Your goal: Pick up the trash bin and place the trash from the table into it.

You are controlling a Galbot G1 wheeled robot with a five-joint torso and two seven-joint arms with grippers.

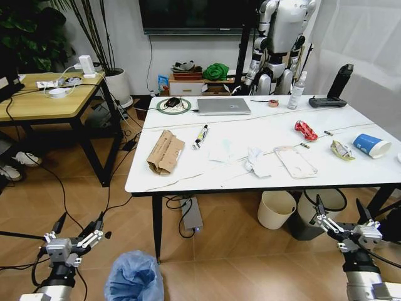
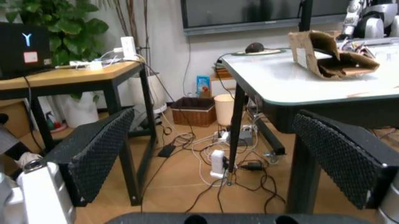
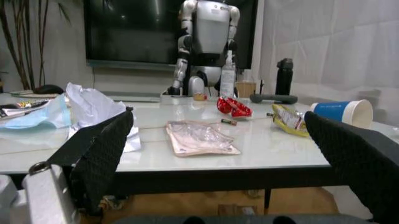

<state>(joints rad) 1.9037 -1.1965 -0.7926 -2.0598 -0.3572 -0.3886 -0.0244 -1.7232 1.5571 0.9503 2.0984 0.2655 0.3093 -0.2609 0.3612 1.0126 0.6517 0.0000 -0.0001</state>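
— Two end effectors hang low over the wooden floor (image 1: 238, 244): the left end effector (image 1: 74, 241) with fingers spread apart and nothing between them, just left of the trash bin (image 1: 134, 277).

— And the bin itself?

— Standing on the floor near the bench's front left leg, its crinkly light-blue bag mouth facing up.

— What lies on the bench (image 1: 188, 169)?

— From the left: a crumpled brown paper bag (image 1: 165, 151), long axis running away from the robot; a marker (image 1: 201, 135); white tissues (image 1: 255, 160); a flat white pouch (image 1: 295, 161), angled toward the front right; a red wrapper (image 1: 306, 130); a yellowish wrapper (image 1: 341, 150); then a blue-and-white paper cup (image 1: 371, 145) on its side, mouth pointing right. A silver laptop (image 1: 223, 105) sits at the far edge.

— The right end effector (image 1: 344, 222)?

— Below the bench's front right edge, fingers apart, empty.

— Room?

— A wooden-topped desk (image 1: 44, 100) on the left, a humanoid robot (image 1: 279, 44) behind.
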